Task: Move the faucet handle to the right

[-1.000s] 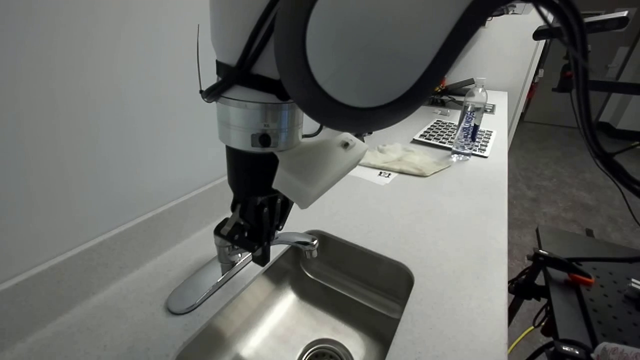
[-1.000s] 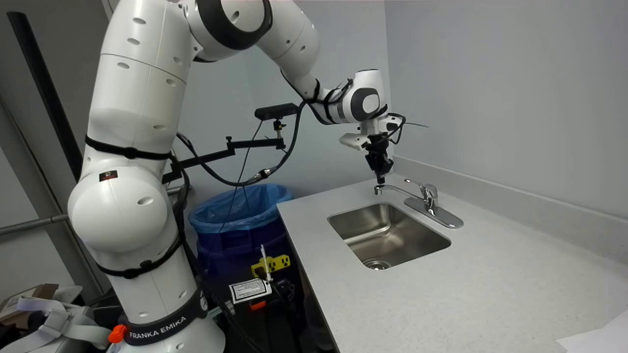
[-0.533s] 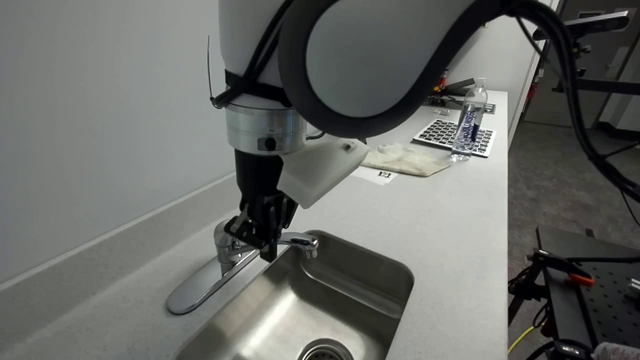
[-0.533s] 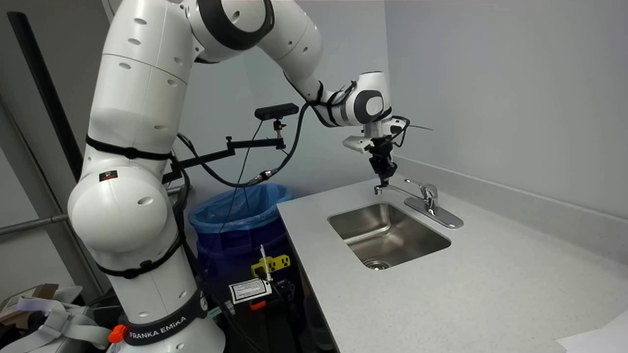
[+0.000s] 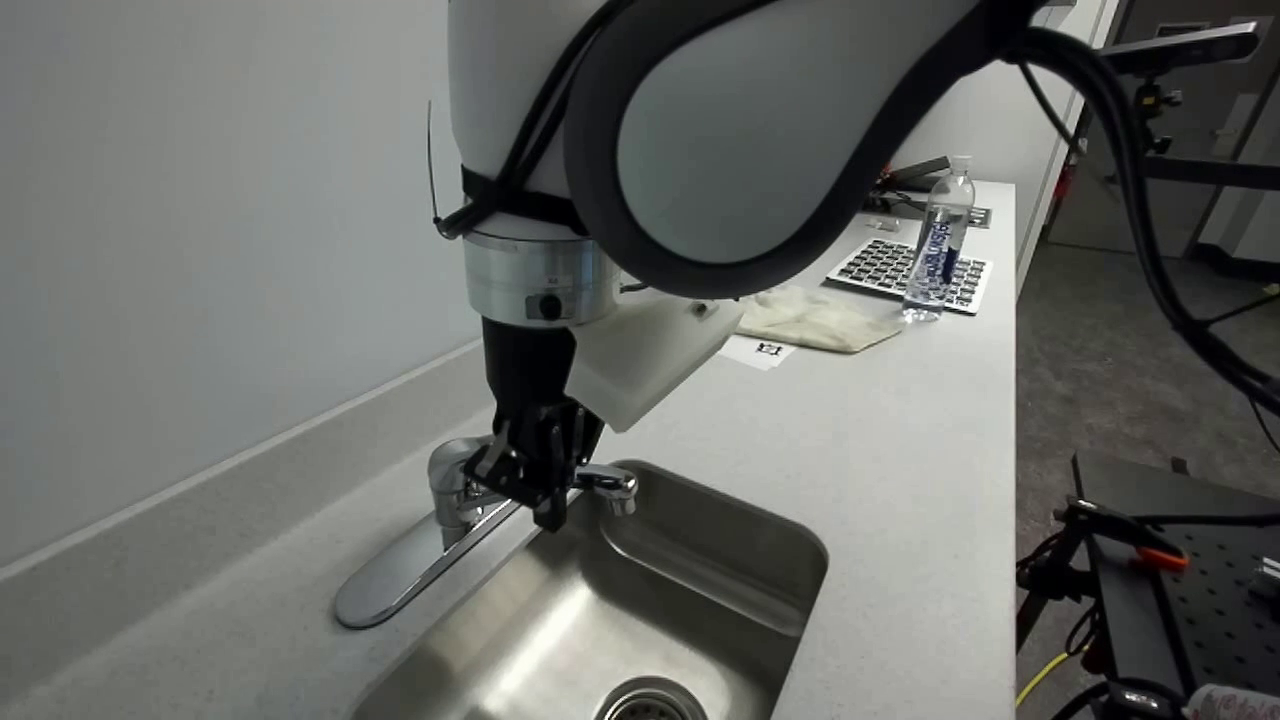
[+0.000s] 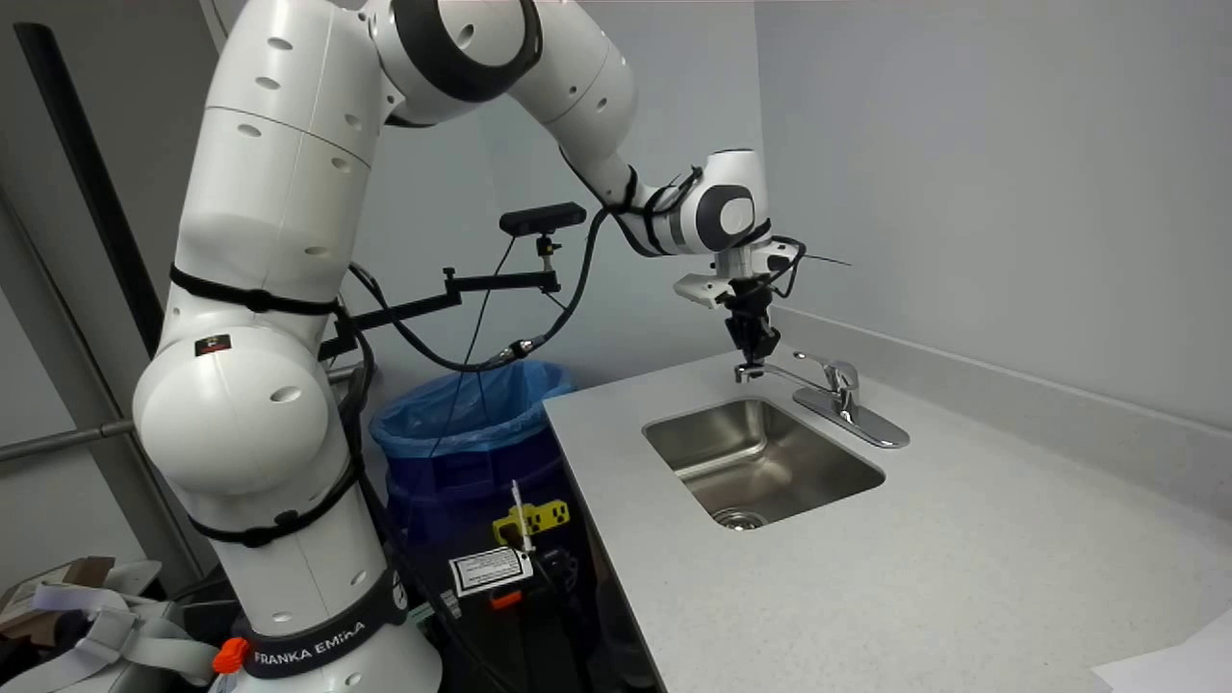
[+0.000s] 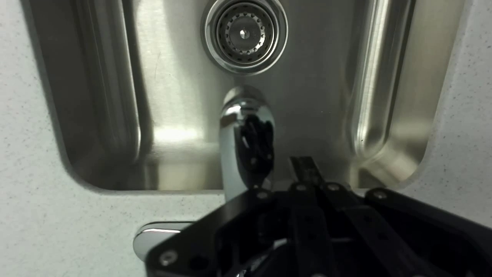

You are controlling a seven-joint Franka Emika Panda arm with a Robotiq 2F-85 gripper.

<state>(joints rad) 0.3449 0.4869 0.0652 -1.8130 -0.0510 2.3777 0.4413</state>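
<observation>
The faucet handle (image 6: 811,357), a slim chrome lever, projects from the rounded faucet body (image 6: 844,378) above the wider spout (image 6: 791,374). In an exterior view the faucet body (image 5: 450,468) shows left of my gripper (image 5: 549,515), and the handle is mostly hidden behind the gripper. In the wrist view my gripper (image 7: 307,169) has its fingertips together with nothing between them, beside and to the right of the spout (image 7: 230,161). In an exterior view the gripper (image 6: 752,369) is low beside the spout's outer end, apart from the handle.
The steel sink (image 5: 600,610) lies under the spout, set in the pale counter (image 6: 962,539). A wall (image 5: 250,250) rises behind the faucet. Farther along are a cloth (image 5: 815,318), a keyboard-like panel (image 5: 880,265) and a bottle (image 5: 938,245). A bin with a blue liner (image 6: 462,404) stands beside the counter.
My shut gripper has moved lower and a little to the right in both exterior views, away from the faucet body. The handle and spout have not visibly moved.
</observation>
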